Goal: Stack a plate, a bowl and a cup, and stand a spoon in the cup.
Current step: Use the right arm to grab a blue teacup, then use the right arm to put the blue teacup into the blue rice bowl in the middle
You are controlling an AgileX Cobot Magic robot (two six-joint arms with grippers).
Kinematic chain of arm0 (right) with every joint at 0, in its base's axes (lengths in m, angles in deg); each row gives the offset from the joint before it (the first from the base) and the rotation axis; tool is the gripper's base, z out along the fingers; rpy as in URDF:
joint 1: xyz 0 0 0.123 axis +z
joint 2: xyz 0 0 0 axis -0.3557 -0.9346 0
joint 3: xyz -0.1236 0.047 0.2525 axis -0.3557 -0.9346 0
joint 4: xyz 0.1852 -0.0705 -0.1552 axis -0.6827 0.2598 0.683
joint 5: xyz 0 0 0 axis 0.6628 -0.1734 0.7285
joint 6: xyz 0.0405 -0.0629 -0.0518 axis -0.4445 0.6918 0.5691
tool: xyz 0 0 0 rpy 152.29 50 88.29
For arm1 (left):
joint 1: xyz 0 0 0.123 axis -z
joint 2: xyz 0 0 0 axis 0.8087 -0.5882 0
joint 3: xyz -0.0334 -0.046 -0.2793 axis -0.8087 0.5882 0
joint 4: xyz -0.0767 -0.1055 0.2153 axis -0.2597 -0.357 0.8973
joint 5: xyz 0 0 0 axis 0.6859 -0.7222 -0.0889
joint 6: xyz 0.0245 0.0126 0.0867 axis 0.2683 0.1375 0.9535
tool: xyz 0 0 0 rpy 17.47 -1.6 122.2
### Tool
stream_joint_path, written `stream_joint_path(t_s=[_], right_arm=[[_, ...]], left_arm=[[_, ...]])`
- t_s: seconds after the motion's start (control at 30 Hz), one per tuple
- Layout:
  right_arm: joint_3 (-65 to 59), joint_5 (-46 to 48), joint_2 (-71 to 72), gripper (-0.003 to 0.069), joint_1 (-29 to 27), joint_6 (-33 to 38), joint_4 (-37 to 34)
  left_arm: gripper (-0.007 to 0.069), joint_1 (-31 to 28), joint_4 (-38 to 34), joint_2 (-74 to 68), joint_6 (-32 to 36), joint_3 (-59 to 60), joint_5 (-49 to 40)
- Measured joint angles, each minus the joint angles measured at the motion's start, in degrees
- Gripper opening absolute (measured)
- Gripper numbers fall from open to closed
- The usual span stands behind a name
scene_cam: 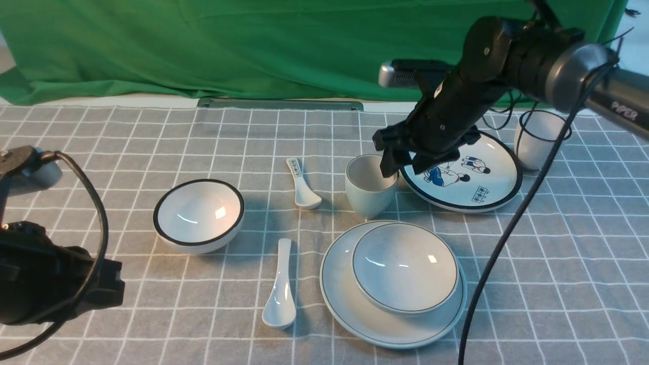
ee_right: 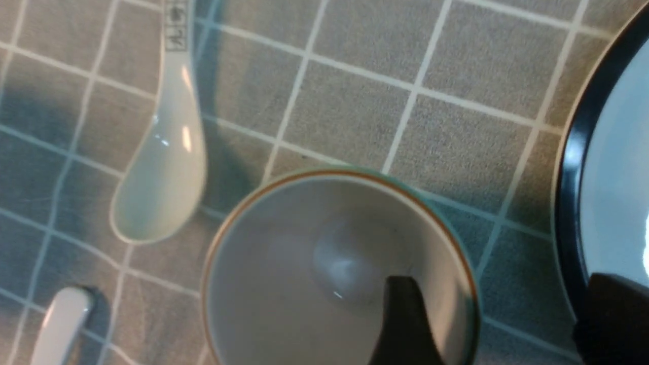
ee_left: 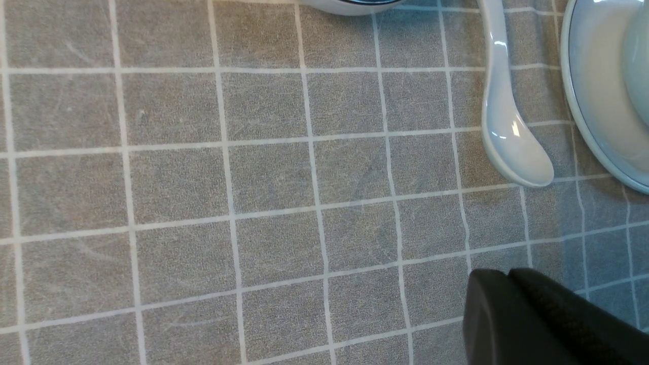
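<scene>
Behind the bowl (scene_cam: pixel 405 266) stacked on the plate (scene_cam: pixel 339 294), my right jaws stand wide astride the wall of the cup (scene_cam: pixel 371 185) nearest the cartoon plate (scene_cam: pixel 507 177), one finger (ee_right: pixel 403 324) inside, one outside, so I'd sink deeper, close squarely, then lift straight without tipping it.

This looks like a robot test room or lab set, not a real home. A green cloth (scene_cam: pixel 253 45) hangs as a backdrop behind a grey checked tablecloth (scene_cam: pixel 557 263). A black robot arm (scene_cam: pixel 512 56) with a loose cable (scene_cam: pixel 507 233) reaches over it.
</scene>
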Motion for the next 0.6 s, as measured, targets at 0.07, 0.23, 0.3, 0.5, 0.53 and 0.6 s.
stream_joint_path(t_s=[0.07,0.23,0.3,0.5,0.53,0.6], right_arm=[[0.0,-0.2,-0.3,0.0414,0.2,0.0,0.0],[0.8,0.4,-0.4,0.0081,0.8,0.6,0.0],[1.8,1.8,0.1,0.0079,0.7,0.7,0.2],[5.3,12.6,10.5,0.0079,-0.6,0.7,2.8],[5.3,14.5,12.0,0.0079,-0.7,0.8,3.3],[5.0,18.6,14.5,0.0079,-0.8,1.5,3.9]], left_arm=[[0.0000,0.0,0.0,0.0,0.0,0.0,0.0],[0.0000,0.0,0.0,0.0,0.0,0.0,0.0],[0.0000,0.0,0.0,0.0,0.0,0.0,0.0],[0.0000,0.0,0.0,0.0,0.0,0.0,0.5],[0.0000,0.0,0.0,0.0,0.0,0.0,0.8],[0.0000,0.0,0.0,0.0,0.0,0.0,1.3]])
